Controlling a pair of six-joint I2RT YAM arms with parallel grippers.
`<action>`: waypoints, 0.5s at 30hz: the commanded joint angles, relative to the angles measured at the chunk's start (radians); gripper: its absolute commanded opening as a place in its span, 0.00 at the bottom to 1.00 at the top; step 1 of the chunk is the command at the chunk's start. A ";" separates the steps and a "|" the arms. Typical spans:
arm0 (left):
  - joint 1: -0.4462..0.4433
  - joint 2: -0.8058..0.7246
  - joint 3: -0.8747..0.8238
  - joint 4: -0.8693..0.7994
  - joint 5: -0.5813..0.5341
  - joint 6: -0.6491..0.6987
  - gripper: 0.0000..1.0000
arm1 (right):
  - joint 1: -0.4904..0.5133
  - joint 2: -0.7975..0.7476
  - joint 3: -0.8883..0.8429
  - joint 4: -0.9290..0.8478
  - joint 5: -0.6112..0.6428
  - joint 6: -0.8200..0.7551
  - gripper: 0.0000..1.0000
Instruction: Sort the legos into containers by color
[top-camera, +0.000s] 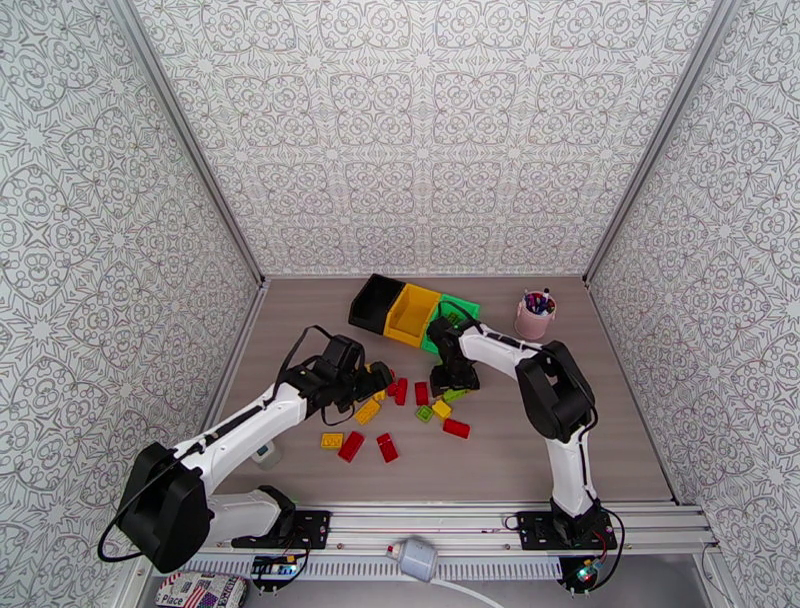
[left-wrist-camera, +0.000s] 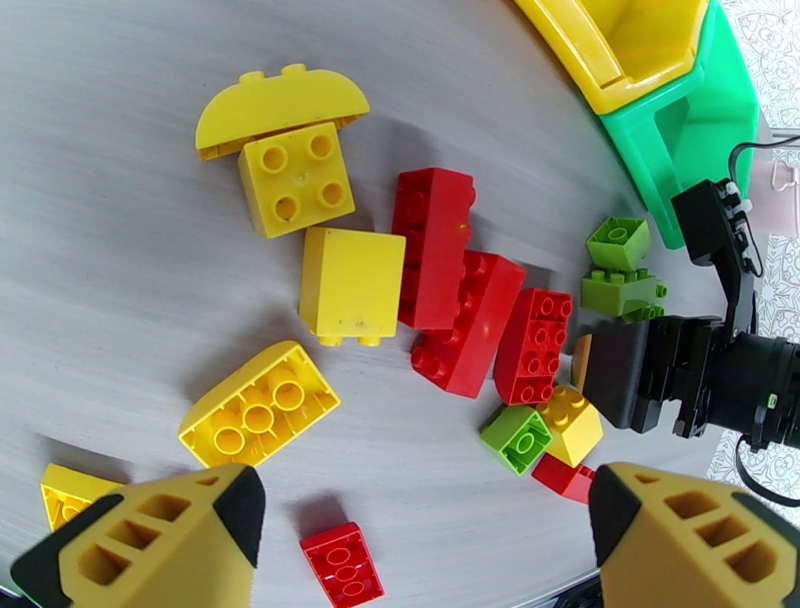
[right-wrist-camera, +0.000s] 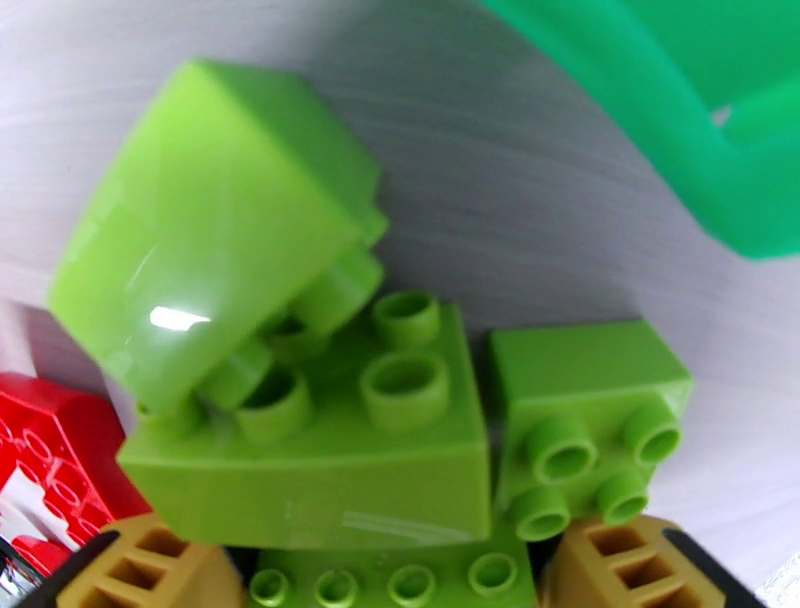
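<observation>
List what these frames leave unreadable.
- Right wrist view: the bottom edge cuts off the right hand, so its grip on the green bricks is unclear.
- Top view: the right arm covers part of the green bin; the black bin is too dark inside.

Bright, even light; right wrist close-up blurred, with glare.

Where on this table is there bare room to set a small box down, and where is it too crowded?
Free: the back left corner of the table, beside the black bin; the right side, below the pink cup; the front strip along the rail. Crowded: the middle, around the legos.
</observation>
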 joint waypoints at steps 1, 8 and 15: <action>0.012 -0.014 -0.004 0.021 0.013 0.013 0.91 | 0.005 0.005 0.026 -0.018 0.026 0.002 0.64; 0.004 0.016 0.025 0.042 0.040 0.038 0.93 | 0.004 -0.065 0.025 -0.032 0.014 0.018 0.57; -0.016 0.107 0.148 0.039 0.073 0.101 0.99 | -0.027 -0.161 0.054 -0.053 -0.011 0.040 0.55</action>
